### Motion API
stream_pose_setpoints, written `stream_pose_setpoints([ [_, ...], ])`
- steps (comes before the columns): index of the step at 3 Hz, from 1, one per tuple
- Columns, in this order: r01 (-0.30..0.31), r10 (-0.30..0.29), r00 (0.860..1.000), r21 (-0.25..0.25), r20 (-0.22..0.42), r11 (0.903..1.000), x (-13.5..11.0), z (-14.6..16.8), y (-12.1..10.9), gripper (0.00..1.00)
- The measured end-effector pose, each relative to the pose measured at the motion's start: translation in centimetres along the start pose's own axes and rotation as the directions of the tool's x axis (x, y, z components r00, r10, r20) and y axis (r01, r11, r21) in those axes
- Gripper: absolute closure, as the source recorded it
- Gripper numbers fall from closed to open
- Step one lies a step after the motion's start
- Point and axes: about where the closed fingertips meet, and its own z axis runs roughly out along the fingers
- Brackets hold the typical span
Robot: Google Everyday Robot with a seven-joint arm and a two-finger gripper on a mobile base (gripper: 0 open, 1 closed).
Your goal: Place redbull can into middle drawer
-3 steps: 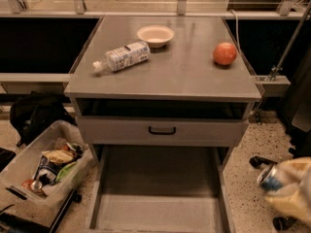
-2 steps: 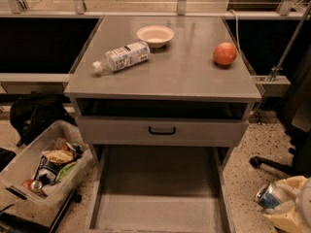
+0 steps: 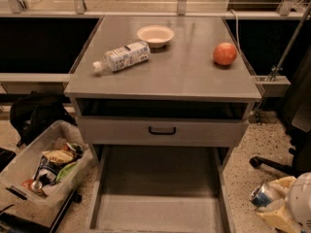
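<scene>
The redbull can (image 3: 260,194), blue and silver, is held tilted in my gripper (image 3: 270,204) at the lower right, to the right of the cabinet and low over the speckled floor. The gripper's yellowish fingers (image 3: 275,217) are shut around the can. The middle drawer (image 3: 155,193) is pulled open at the bottom centre, a wide grey metal floor with low side walls and nothing in it. The can is outside the drawer, beyond its right wall.
A closed drawer front with a black handle (image 3: 162,130) sits above the open drawer. On the cabinet top lie a water bottle (image 3: 121,57), a white bowl (image 3: 155,35) and a red-orange fruit (image 3: 225,54). A bin of snacks (image 3: 43,171) stands left; a chair base (image 3: 272,164) right.
My gripper with the can has moved down and slightly left, toward the drawer's right side. Nothing on the cabinet has moved.
</scene>
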Motion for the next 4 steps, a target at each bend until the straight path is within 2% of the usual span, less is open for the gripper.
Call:
stream_pose_setpoints([
  [1,-0.013,0.013,1.0,-0.013,-0.007,0.9998,0.1,1.6,-0.1,1.0],
  [2,0.048,-0.047,0.999,-0.118,0.014,0.9918,-2.2,8.2,2.0,1.0],
  [3,0.087,-0.081,0.996,-0.18,0.043,0.9798,-4.0,13.1,3.2,1.0],
  [4,0.163,-0.129,0.982,-0.265,0.138,0.9505,-8.9,19.6,5.6,1.0],
])
